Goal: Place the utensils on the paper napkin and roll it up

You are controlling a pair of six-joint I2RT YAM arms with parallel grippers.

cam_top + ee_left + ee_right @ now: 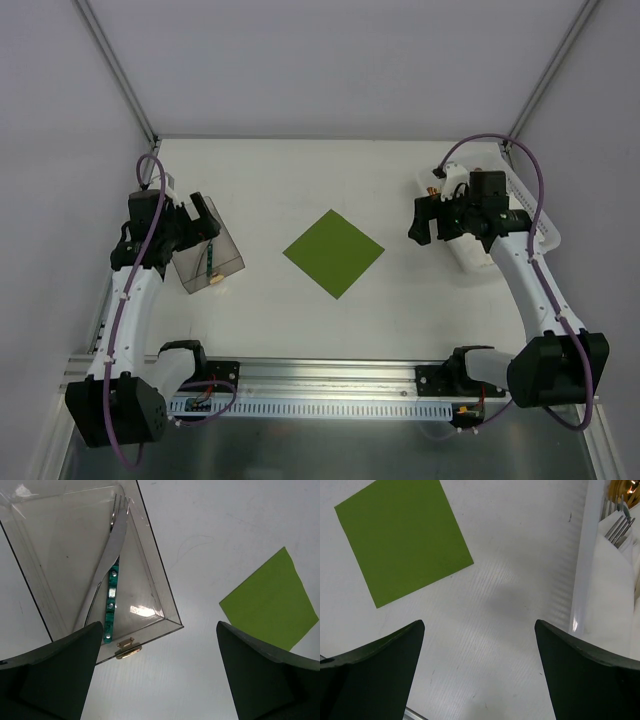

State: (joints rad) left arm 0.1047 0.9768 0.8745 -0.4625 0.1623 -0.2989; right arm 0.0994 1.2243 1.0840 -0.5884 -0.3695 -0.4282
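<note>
At table centre: thin olive-green square paper napkin (333,252), flat, one corner toward 6 o'clock, nothing on it. Presumably spread open to receive the cutlery before rolling.

At 9 o'clock from napkin, well apart: clear rectangular plastic box (222,262) holding the slim silvery-headed utensils (114,545). Fork tines visible toward the far corner, its green riveted handle lying partly under a silvery knife. Not yet moved to napkin.

Left gripper (157,630) over the far half of the box, fingers spread wide, nothing between them. Judged: poised to reach in for the first utensil. Box walls likely to crowd the fingers, and the overlapping pieces may lift together.

Right gripper (480,625) above bare white table surface (510,605), likewise wide open and empty. At 3 o'clock from it: white plastic tray (582,555) with folded white napkins (612,565) bundled around other cutlery. Not the task's items; best left alone.

Progress: at the very start.
</note>
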